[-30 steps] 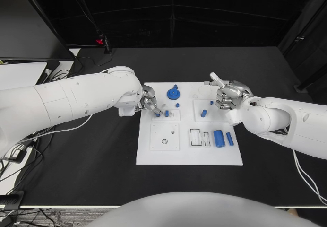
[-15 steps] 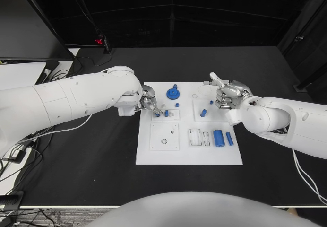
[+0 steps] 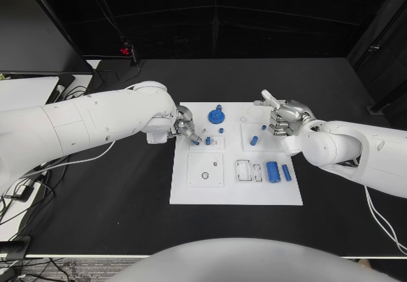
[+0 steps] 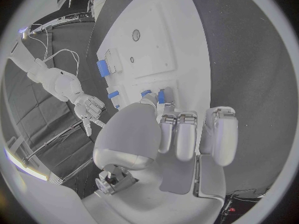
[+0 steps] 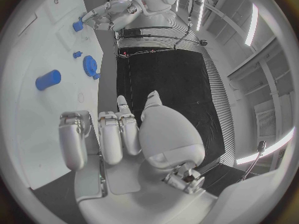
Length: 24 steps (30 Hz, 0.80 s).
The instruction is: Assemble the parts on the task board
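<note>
Comparing this moment with the picture of a second ago, nothing has moved: both hands and every part sit where they were.

Left hand (image 3: 187, 131) hovers at the task board's (image 3: 236, 194) 9 o'clock edge, its silver fingers (image 4: 176, 137) curled in beside a small blue peg (image 3: 207, 141); whether the fingertips pinch that peg I cannot tell, since the palm hides them. Right hand (image 3: 284, 117) hangs over the board's 2 o'clock corner, fingers curled with one finger pointing outward, holding nothing that shows.

The board is a flat, matt white rectangle with shallow recessed squares on the black surface. A blue round gear-like disc (image 3: 215, 116) with a knob sits near 12 o'clock, a tiny blue stud (image 3: 220, 130) just below it. A short blue pin (image 3: 253, 140) lies right of centre. At 4 o'clock a thick smooth blue cylinder (image 3: 272, 171) lies beside a slimmer blue rod (image 3: 286, 172), close but apart.

Bare board spreads along the 6 o'clock edge, and black surface lies open beyond every edge
</note>
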### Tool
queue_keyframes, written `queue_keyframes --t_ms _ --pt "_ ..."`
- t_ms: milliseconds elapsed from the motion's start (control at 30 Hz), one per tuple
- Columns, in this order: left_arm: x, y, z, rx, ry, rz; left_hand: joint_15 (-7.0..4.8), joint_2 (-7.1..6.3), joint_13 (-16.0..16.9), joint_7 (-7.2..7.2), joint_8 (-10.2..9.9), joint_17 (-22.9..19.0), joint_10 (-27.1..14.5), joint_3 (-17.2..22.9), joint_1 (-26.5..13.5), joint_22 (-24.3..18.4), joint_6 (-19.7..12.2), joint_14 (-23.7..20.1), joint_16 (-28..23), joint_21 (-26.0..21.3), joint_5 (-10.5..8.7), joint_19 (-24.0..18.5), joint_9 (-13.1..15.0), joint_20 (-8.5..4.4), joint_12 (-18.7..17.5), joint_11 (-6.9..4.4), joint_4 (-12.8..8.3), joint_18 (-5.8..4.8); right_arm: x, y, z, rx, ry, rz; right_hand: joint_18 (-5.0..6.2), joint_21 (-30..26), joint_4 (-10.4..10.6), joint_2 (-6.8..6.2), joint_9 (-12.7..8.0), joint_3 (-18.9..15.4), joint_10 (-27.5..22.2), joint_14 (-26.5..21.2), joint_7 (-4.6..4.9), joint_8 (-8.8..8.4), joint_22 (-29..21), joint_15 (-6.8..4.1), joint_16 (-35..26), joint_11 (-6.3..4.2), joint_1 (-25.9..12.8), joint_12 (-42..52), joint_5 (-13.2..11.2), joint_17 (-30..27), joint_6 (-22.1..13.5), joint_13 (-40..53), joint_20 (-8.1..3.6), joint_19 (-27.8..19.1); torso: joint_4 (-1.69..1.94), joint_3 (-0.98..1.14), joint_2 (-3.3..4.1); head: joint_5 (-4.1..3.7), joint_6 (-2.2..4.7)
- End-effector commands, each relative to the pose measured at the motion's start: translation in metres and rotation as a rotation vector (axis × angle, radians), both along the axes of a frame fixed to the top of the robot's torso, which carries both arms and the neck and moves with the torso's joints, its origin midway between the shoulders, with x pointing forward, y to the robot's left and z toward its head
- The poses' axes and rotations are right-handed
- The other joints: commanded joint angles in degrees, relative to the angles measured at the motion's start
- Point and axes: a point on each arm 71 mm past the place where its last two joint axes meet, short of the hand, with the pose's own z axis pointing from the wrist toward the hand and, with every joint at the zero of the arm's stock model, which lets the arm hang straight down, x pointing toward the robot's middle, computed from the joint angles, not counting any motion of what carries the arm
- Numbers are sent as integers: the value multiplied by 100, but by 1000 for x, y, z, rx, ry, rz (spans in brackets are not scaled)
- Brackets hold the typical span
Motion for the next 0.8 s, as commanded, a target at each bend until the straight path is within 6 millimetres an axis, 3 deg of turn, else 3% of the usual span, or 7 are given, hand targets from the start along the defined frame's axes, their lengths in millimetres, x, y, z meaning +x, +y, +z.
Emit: queue_keyframes --t_ms 33,567,800 --pt "-3 9 -13 98 38 9 -3 77 1498 -22 -20 1510 618 22 117 1350 -23 602 5 -4 22 181 2 7 -15 -17 -3 83 0 2 1 7 -6 12 -40 18 -8 74 -5 -34 617 606 19 32 1509 49 14 41 1 12 -11 1509 11 1494 32 598 -6 -1 0 2 -2" --pt "-4 8 -13 107 47 2 3 73 1498 -1 -14 1510 618 35 44 1340 -33 602 5 -25 -3 154 -7 9 -15 -2 20 91 0 2 1 7 -6 13 -40 18 -8 74 -5 -34 617 606 19 32 1509 49 14 41 1 12 -11 1509 11 1494 32 598 -7 -2 -3 -3 -2" --pt "-4 7 -14 110 57 -10 35 58 1498 25 -16 1510 618 -62 -445 1321 -54 602 5 -65 -96 106 -75 32 -15 24 24 104 0 2 1 7 -6 12 -40 18 -8 74 -5 -34 617 606 19 32 1509 49 14 41 1 12 -11 1509 11 1494 32 598 -3 1 -3 -5 -2"
